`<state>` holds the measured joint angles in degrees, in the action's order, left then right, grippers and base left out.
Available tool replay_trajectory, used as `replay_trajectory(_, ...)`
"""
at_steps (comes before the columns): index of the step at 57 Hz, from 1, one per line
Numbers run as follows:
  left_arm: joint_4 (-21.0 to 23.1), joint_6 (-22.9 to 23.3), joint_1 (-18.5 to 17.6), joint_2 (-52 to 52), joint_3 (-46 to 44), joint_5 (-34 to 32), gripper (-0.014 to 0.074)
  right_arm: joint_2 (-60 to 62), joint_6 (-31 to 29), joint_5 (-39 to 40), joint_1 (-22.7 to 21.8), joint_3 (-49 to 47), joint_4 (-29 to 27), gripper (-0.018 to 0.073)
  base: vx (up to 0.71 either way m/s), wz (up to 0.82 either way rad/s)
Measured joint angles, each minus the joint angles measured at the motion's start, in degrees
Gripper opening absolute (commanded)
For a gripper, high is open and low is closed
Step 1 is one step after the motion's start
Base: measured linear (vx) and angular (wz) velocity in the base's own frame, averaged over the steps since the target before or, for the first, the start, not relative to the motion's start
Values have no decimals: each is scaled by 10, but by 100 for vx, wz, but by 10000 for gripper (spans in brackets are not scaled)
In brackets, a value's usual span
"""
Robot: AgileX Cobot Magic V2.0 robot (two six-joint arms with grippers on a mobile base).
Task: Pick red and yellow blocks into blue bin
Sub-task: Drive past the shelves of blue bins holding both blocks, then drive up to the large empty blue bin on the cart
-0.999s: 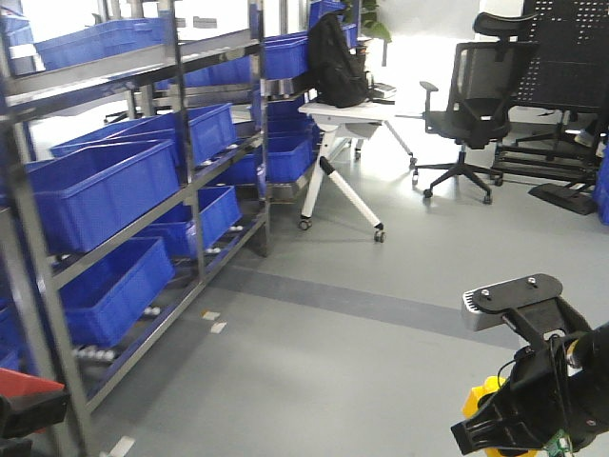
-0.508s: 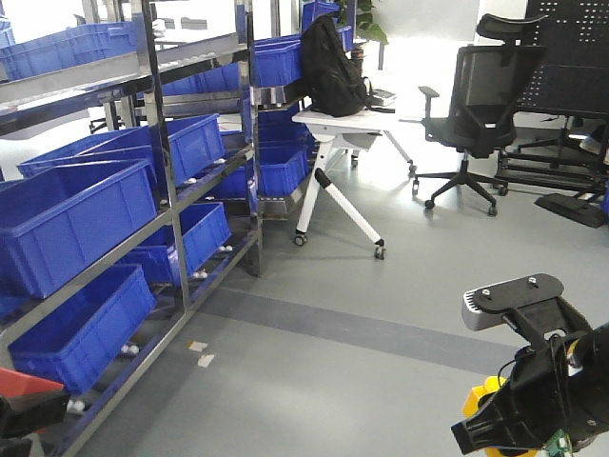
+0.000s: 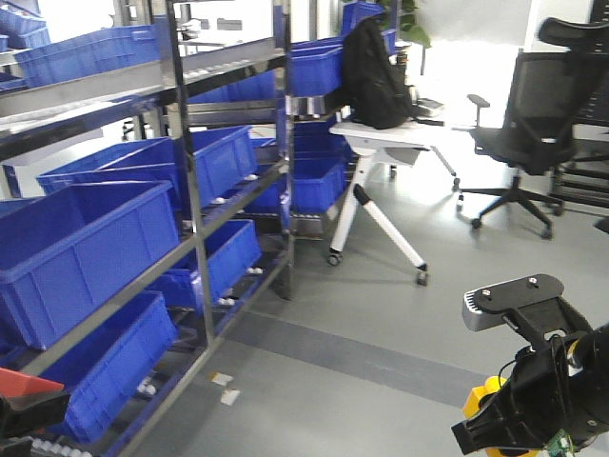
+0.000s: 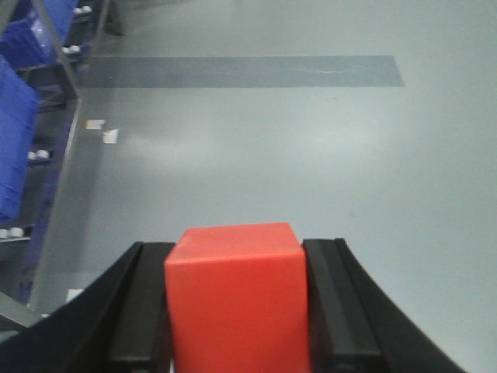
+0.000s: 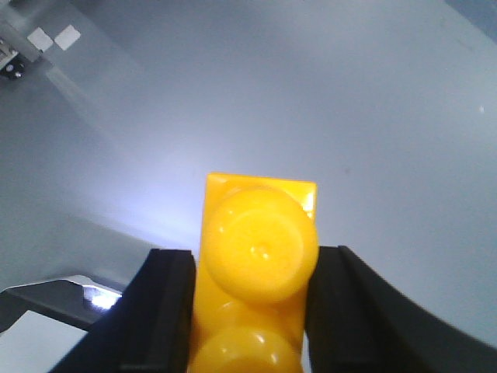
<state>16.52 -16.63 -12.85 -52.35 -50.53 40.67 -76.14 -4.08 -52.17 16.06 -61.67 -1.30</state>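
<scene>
Gripped: red cube (image 4: 237, 299); yellow brick (image 5: 258, 268) — bare floor (image 4: 326, 155) ahead.

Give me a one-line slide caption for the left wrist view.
Left claw shut on the red cube, held over grey floor; blue crates on a metal rack at the left edge.

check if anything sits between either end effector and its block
Nothing does: the small plain red cube sits clamped in the left end effector, the yellow studded toy brick in the right end effector.
</scene>
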Motion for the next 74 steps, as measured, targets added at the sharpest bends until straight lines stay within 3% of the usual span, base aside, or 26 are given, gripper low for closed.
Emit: replay_trajectory(74,0,0,0,0,0,0,335,0,0,1,0,0,1,244,19,53)
